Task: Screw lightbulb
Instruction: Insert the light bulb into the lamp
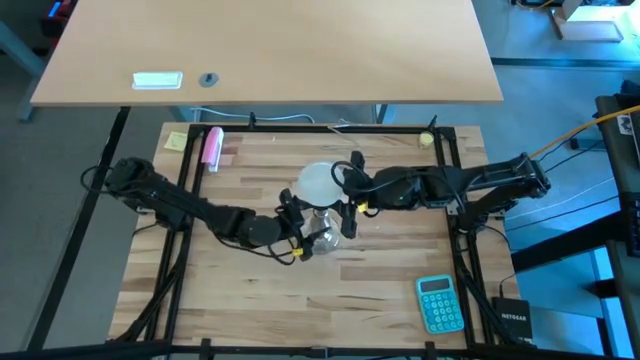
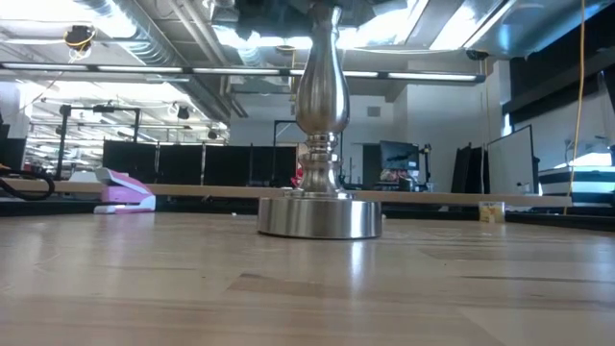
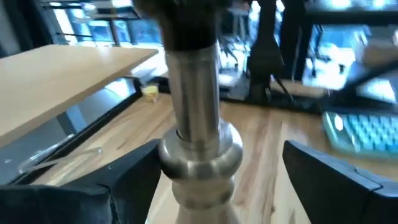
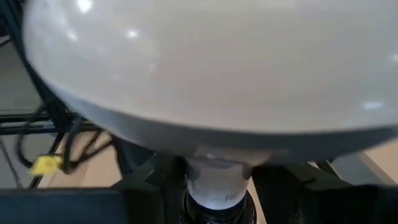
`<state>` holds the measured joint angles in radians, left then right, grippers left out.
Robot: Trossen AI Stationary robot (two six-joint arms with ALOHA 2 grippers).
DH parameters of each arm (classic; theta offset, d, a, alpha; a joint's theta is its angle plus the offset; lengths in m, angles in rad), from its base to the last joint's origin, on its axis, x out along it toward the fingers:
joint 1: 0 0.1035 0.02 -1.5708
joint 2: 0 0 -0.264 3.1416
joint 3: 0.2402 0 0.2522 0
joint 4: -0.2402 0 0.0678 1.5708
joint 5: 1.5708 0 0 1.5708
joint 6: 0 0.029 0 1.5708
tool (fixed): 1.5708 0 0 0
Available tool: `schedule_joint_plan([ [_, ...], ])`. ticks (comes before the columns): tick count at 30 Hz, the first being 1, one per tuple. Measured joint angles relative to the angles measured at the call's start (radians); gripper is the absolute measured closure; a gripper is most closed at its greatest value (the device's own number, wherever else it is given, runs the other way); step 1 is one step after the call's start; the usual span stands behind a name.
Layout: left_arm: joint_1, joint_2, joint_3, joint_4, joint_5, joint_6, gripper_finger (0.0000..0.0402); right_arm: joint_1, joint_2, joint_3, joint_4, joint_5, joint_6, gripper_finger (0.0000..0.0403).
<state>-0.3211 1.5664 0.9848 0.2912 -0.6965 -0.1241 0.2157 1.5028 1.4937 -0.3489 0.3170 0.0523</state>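
The white lightbulb [image 1: 318, 182] stands with its neck in the black socket [image 4: 217, 213] on top of the silver lamp stand [image 2: 322, 115]. The stand is upright, its round base [image 2: 320, 216] flat on the table's middle. My left gripper [image 1: 300, 243] is open, with one finger on each side of the stand's stem [image 3: 199, 124]. One finger [image 3: 127, 180] is right beside the stem's bulge; whether it touches cannot be told. My right gripper [image 1: 346, 196] comes from the table's right, under the globe [image 4: 205, 68], and is shut on the bulb. My right gripper has its two fingers [image 4: 323, 199] on either side of the bulb's narrow neck [image 4: 217, 180], just above the socket. The fingers come level from the table's right, below the globe. The bulb stands upright with its base in the socket.
A blue calculator [image 1: 440, 303] lies at the near right and a pink stapler [image 1: 212, 147] at the far left. A yellow note [image 1: 176, 140] and a small yellow thing [image 1: 427, 139] lie by the far edge. A black frame [image 1: 455, 180] borders the table.
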Motion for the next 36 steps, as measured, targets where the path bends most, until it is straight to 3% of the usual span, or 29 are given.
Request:
schedule_joint_plan([
  [5,0.104,0.014,-0.026,-0.014,0.327,0.004,0.0087,-0.001,0.0,0.0,0.003,-0.024,-0.009,0.0246],
  [15,0.149,0.008,-0.032,0.012,0.54,0.11,0.014,0.0,-0.001,0.0,0.006,-0.083,-0.037,0.0246],
  [22,0.149,-0.014,-0.033,0.002,0.563,0.154,0.0204,0.002,0.0,0.0,0.014,-0.114,-0.058,0.0246],
  [26,0.149,-0.02,-0.033,0.002,0.561,0.151,0.0271,0.002,0.0,0.001,0.016,-0.123,-0.058,0.0246],
  [32,0.153,-0.021,-0.033,-0.004,0.529,0.118,0.0276,0.0,0.0,0.0,0.014,-0.126,-0.059,0.0246],
  [36,0.123,-0.021,-0.009,-0.046,0.393,0.072,0.0276,0.001,0.0,0.0,0.011,-0.081,-0.058,0.0246],
])
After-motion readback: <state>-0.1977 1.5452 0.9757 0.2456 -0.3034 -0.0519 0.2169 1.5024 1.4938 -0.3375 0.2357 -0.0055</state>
